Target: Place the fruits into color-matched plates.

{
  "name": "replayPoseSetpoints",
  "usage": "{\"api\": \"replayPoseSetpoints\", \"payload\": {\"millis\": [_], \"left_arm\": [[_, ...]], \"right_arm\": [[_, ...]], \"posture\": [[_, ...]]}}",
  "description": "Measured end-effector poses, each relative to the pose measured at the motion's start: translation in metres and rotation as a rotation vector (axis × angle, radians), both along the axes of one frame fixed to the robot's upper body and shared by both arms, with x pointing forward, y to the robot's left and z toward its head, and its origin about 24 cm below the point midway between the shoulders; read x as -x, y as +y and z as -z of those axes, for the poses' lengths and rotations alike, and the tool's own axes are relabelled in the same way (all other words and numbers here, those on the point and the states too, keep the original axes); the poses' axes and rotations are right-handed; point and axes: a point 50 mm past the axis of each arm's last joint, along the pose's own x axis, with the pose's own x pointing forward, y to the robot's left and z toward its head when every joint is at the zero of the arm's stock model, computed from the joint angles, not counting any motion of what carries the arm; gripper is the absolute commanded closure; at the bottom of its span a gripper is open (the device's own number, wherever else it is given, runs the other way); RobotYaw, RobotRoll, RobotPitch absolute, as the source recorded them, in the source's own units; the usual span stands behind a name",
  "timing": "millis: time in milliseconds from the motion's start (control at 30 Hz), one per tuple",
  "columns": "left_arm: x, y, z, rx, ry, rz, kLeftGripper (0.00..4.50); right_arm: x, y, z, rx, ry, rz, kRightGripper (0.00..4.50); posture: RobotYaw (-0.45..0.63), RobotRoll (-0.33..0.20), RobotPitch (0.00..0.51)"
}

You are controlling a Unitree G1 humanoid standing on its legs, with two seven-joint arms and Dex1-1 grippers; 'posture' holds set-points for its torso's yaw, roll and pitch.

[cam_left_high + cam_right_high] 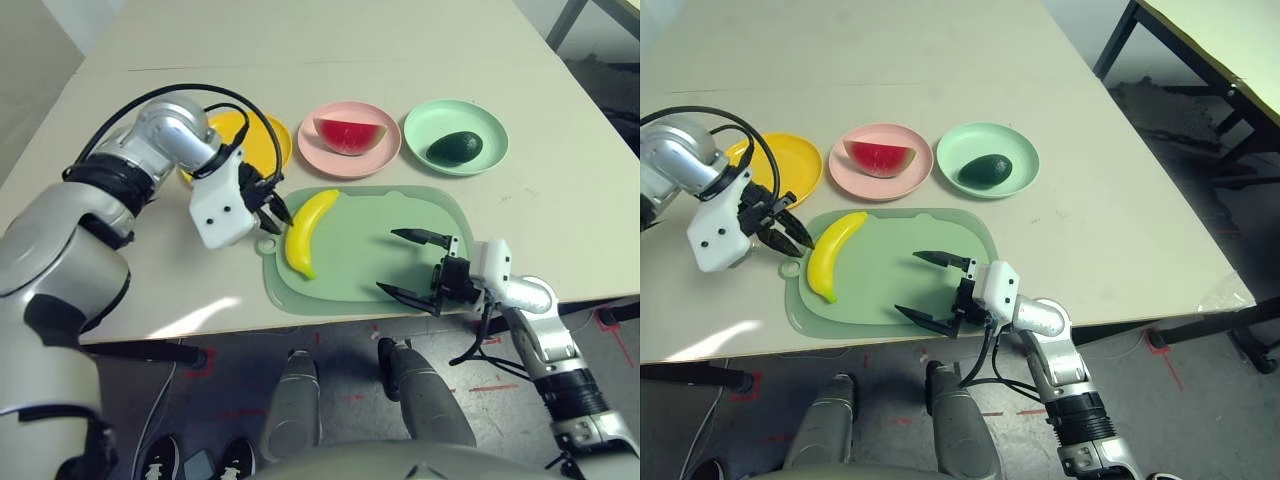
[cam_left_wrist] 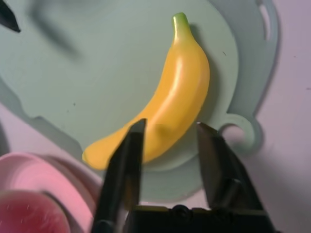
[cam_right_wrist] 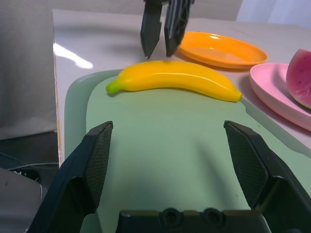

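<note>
Banana (image 1: 309,236): on the mat (image 1: 385,255), its left side
Left tool (image 1: 272,212): released, beside banana
Right tool (image 1: 405,265): released, over mat
Watermelon (image 1: 349,137): on pink plate (image 1: 314,160)
Avocado (image 1: 454,148): on green plate (image 1: 457,111)

Yellow plate (image 1: 262,147) partly hidden behind left arm (image 1: 172,135) – watermelon wedge (image 2: 30,213) and pink plate (image 2: 51,177) cut by left wrist view's edge; left gripper (image 3: 159,46) cropped in right wrist view.
</note>
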Motion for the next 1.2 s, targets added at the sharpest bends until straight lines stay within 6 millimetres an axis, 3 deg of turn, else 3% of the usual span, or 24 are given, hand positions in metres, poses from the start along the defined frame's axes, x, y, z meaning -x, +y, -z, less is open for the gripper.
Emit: {"api": "replayPoseSetpoints", "payload": {"millis": [133, 367, 467, 700, 1033, 1200], "left_arm": [[-0.002, -0.004, 0.006, -0.018, 0.011, 0.008, 0.01], [-0.004, -0.012, 0.016, -0.045, 0.029, 0.021, 0.01], [-0.004, -0.011, 0.017, -0.056, 0.038, 0.015, 0.62], [-0.003, -0.006, 0.019, -0.071, 0.071, -0.016, 2.80], [0.000, 0.013, 0.009, -0.038, 0.091, -0.103, 2.82], [-0.006, 0.022, -0.018, 0.057, 0.044, -0.211, 2.82]], "right_arm": [[0.003, 0.000, 0.002, -0.016, 0.025, -0.001, 0.00], [0.007, 0.001, 0.003, -0.030, 0.049, 0.002, 0.00], [0.007, 0.001, 0.003, -0.032, 0.054, 0.009, 0.00], [0.007, 0.001, 0.002, -0.034, 0.053, 0.015, 0.00], [0.006, 0.002, 0.001, -0.031, 0.046, 0.005, 0.00], [0.004, 0.002, -0.001, -0.037, 0.044, 0.004, 0.00]], "posture": [[-0.17, 0.000, 0.212], [-0.18, 0.000, 0.214], [-0.18, 0.000, 0.214], [-0.17, 0.000, 0.215], [-0.14, 0.000, 0.212], [-0.13, 0.000, 0.209]]}}
